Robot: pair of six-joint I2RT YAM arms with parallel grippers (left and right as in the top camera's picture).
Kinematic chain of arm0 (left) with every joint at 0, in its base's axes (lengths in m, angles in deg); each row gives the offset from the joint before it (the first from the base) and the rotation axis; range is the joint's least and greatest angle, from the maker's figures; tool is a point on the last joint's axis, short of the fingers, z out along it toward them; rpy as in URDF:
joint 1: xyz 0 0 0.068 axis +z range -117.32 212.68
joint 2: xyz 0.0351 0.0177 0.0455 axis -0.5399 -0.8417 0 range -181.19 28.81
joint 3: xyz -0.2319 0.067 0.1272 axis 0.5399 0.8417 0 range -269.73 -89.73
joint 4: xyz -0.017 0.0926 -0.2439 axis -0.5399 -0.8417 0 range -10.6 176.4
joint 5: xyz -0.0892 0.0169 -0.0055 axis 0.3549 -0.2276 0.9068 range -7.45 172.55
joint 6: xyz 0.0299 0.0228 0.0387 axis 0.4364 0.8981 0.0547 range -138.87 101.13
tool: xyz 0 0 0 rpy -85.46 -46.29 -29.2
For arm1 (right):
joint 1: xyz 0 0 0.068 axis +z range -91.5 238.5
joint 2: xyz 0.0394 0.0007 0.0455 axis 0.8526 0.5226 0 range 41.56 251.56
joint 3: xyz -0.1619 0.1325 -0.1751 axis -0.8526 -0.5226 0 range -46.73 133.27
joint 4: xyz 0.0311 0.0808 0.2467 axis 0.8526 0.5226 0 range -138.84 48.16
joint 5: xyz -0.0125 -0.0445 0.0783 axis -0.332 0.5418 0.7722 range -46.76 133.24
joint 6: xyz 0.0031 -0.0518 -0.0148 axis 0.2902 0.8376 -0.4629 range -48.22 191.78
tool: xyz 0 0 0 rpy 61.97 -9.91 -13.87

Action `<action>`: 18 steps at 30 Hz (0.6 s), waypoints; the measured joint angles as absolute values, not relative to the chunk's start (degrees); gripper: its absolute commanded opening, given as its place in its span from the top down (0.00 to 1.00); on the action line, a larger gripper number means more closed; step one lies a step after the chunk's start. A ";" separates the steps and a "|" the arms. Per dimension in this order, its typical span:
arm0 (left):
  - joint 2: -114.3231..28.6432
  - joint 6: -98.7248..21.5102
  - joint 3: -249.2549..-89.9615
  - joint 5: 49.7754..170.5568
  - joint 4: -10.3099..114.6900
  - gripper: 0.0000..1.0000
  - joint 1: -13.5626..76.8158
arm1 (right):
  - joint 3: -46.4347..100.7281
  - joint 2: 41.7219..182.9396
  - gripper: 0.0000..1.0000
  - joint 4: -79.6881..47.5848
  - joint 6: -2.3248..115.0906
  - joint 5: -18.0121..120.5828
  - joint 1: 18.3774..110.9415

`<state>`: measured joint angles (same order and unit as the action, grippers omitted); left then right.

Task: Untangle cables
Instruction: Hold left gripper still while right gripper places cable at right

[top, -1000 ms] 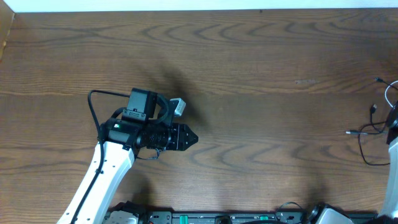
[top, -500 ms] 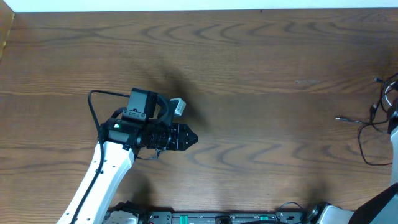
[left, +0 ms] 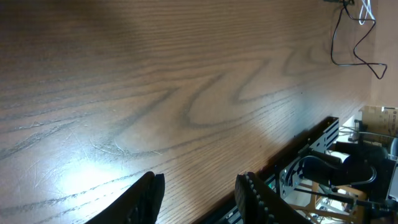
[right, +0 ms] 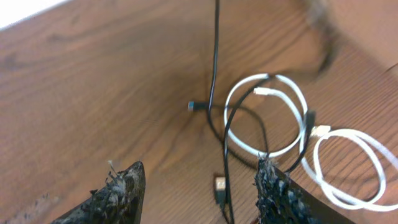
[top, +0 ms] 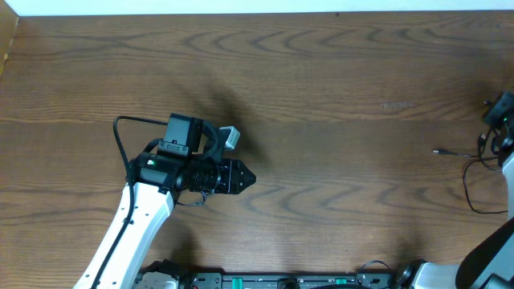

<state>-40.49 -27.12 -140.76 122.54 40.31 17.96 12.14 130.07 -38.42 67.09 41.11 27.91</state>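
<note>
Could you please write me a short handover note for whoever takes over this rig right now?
Left gripper: open, empty, over bare table, far from the cables.
Right gripper: open, empty, above the cables at the table's right edge.
Black cord and white cord lie in loops crossing each other.
Done: nothing visibly separated.
Left to do: pull the two cords apart.
</note>
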 measured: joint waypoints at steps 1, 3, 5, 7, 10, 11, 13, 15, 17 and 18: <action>-40.47 -27.12 -140.76 122.47 40.31 0.58 17.96 | 12.14 130.42 0.47 -37.94 66.94 41.35 27.91; -40.47 -27.12 -140.76 122.45 40.31 0.57 17.96 | 12.14 131.03 0.47 -37.26 66.79 41.94 27.91; -40.49 -27.12 -140.76 122.45 40.33 0.58 17.96 | 12.14 131.40 0.47 -36.59 66.74 42.75 27.91; -40.47 -27.12 -140.76 122.45 40.33 0.57 17.96 | 12.14 131.84 0.47 -36.17 66.70 43.62 27.91; -40.47 -27.12 -140.76 122.45 40.33 0.57 17.96 | 12.14 132.52 0.45 -35.58 66.28 44.32 27.91; -40.47 -27.12 -140.76 122.45 40.33 0.57 17.96 | 12.14 132.73 0.44 -35.23 66.04 44.59 27.91; -40.49 -27.12 -140.76 122.45 40.33 0.57 17.96 | 12.14 133.02 0.44 -34.68 65.63 45.11 27.91; -40.49 -27.12 -140.76 122.45 40.33 0.57 17.96 | 12.14 133.06 0.42 -34.55 64.95 46.60 27.93; -40.47 -27.12 -140.76 122.45 40.35 0.58 17.96 | 12.14 133.06 0.41 -34.53 64.58 48.76 27.91; -40.49 -27.12 -140.76 122.45 40.35 0.58 17.96 | 12.14 133.06 0.41 -34.47 64.47 50.09 27.93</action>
<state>-40.49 -27.12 -140.76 122.45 40.35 17.96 12.14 133.06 -34.47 64.47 50.09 27.93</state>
